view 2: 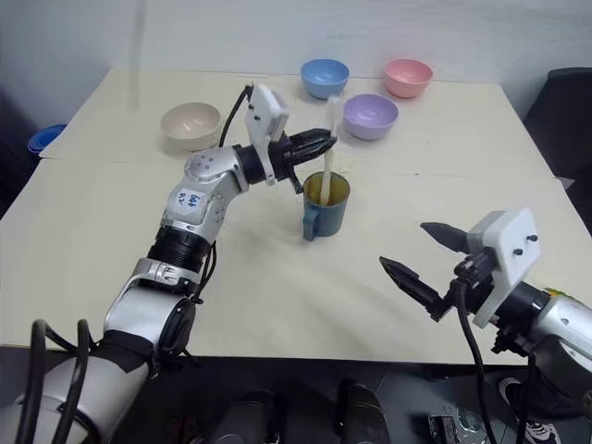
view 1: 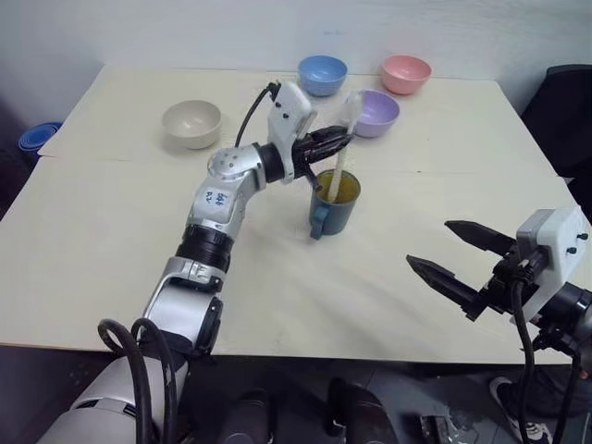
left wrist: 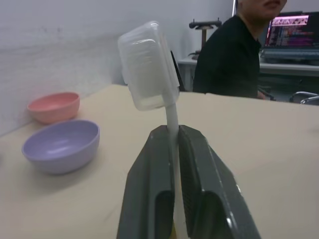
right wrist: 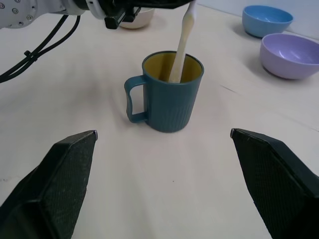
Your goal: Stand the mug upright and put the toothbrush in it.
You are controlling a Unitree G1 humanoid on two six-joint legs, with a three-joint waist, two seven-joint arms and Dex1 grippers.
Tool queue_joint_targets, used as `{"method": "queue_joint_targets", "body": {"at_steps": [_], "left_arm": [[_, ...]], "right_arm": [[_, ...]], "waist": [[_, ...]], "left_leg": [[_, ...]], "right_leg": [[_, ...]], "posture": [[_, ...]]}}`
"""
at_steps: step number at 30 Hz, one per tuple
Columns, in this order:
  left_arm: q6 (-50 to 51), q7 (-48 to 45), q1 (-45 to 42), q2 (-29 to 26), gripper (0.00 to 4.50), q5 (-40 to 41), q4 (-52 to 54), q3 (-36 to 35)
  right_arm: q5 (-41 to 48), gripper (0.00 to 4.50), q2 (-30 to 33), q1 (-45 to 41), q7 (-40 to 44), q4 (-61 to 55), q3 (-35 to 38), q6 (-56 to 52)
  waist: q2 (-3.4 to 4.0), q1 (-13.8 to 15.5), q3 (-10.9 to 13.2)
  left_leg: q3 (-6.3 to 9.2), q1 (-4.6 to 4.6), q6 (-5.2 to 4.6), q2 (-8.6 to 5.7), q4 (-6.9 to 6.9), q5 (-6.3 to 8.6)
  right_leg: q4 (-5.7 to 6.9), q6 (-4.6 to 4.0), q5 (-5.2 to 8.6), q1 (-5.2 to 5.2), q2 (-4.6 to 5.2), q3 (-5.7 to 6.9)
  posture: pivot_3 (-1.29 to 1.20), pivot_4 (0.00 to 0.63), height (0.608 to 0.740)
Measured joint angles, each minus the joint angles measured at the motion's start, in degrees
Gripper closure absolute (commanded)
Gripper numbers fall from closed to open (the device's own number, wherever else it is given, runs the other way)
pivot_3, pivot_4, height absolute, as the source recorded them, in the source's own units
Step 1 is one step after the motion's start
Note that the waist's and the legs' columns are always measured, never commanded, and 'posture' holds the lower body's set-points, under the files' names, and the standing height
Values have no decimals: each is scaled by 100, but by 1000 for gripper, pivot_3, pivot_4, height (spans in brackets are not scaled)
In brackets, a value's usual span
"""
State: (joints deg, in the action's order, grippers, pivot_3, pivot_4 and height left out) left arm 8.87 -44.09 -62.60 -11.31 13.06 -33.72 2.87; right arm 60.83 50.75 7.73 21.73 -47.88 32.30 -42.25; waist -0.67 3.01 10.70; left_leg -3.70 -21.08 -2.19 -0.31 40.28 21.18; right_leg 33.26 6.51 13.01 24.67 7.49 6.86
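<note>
Standing upright near the middle of the tabletop (view 1: 111, 277), the mug (view 1: 335, 205) shows its yellowish inside, its handle turned toward the near edge. The toothbrush (view 2: 329, 148) stands steeply in it, cream handle end down inside the mug and the capped bristle head up in the air, leaning a little toward the far edge. The left gripper (left wrist: 174, 144) reaches in above the mug's rim, and its two dark fingers (left wrist: 149, 184) lie close on either side of the white stem just below the head; whether they press it or have slackened off cannot be told. The right gripper (view 1: 460, 259) hangs over the near right part of the tabletop, well apart from the mug, its fingers spread wide with nothing between them. Along the far edge sit a blue bowl (view 1: 322, 74) and a pink bowl (view 1: 405, 73), with a lilac bowl (view 1: 376, 112) just nearer, beyond the mug. A cream bowl (view 1: 192, 123) stands toward the far left corner. A person in dark clothing (left wrist: 229, 55) sits beyond the table.
</note>
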Motion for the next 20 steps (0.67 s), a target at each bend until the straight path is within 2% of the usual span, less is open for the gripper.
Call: {"method": "queue_joint_targets", "body": {"at_steps": [6, 8, 11, 13, 16, 17, 20], "left_arm": [[404, -306, 312, -350, 1455, 180, 673, -75], [838, -405, 341, -694, 826, 369, 902, -259], [1570, -1159, 529, -1874, 26, 803, 1544, -563], [1767, -1607, 674, -2400, 26, 963, 1910, -644], [1814, -2109, 898, -2909, 26, 1028, 2173, -618], [1713, -2992, 1525, -4131, 26, 897, 2243, -569], [1362, -3523, 1952, -4806, 26, 772, 2209, -642]], "right_arm": [[-268, 0, 14, -313, 232, 274, -346, 50], [-409, 0, 53, -457, 393, 432, -512, 73], [-707, 0, 221, -611, 804, 810, -690, 124], [-862, 0, 269, -648, 1033, 1039, -721, 150], [-959, 0, 332, -742, 1276, 1194, -760, 219], [-1080, 0, 640, -706, 1815, 1505, -718, 246], [-1206, 0, 773, -675, 2393, 1803, -714, 249]], "waist": [[0, -7, 0], [1, -31, 0], [3, -171, 1], [4, -165, 2], [7, -146, 4], [12, -173, 7], [15, -139, 9]], "left_leg": [[9, 0, -1, 0, 1, 0], [10, 1, -1, 3, 5, 0], [8, 7, 1, 9, -2, 0], [10, 7, 1, 8, -2, 0], [10, 5, 1, 3, 2, 0], [3, 11, 4, 7, -1, 2], [4, 6, 4, 5, 1, 2]], "right_leg": [[2, 0, 0, 0, 0, -3], [9, 0, 0, 4, -2, -7], [17, -8, 4, 10, -8, -11], [16, -9, 5, 9, -6, -9], [15, -8, 5, 6, -3, -10], [15, -11, 6, 8, -9, -14], [14, -12, 7, 7, -6, -12]], "posture": [[0, 150, 740], [0, 150, 740], [0, 150, 740], [0, 150, 740], [0, 150, 740], [0, 150, 740], [0, 150, 740]]}}
